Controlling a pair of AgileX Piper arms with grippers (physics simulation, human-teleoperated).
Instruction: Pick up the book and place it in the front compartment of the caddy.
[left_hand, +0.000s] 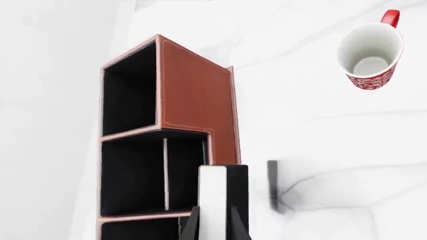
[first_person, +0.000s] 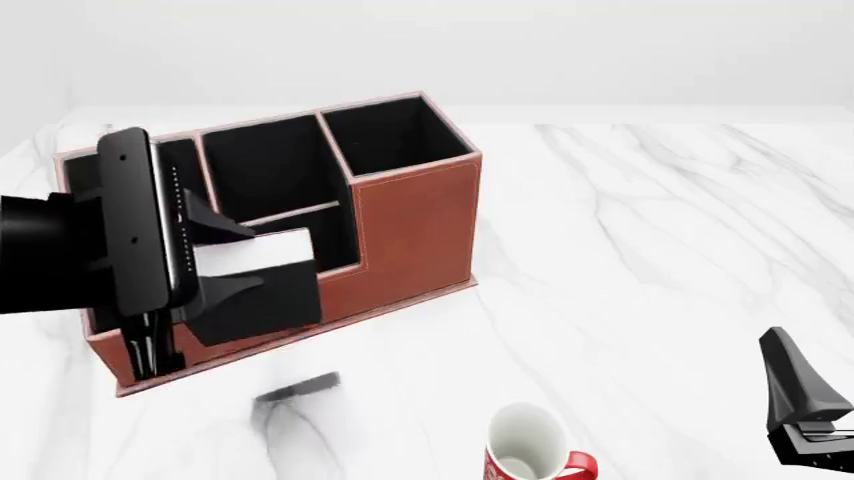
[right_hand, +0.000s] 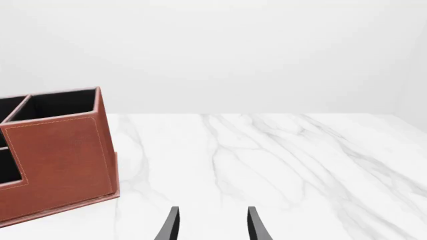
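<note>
My left gripper (first_person: 220, 258) is shut on the book (first_person: 260, 285), a thin black book with white page edges. It holds the book in the air over the low front side of the caddy (first_person: 414, 225), the reddish-brown stepped organiser with black compartments. The left wrist view shows the book (left_hand: 223, 195) between the fingers, over the front wall of the caddy (left_hand: 197, 95). The book's shadow falls on the table just in front of the caddy. My right gripper (first_person: 807, 410) is open and holds nothing at the near right; its tips (right_hand: 213, 227) point ahead over bare table.
A white-and-red mug (first_person: 527, 450) stands upright on the white marble table (first_person: 641, 260) near the front edge, between the two arms. The mug (left_hand: 370, 52) also shows in the left wrist view, away from the caddy.
</note>
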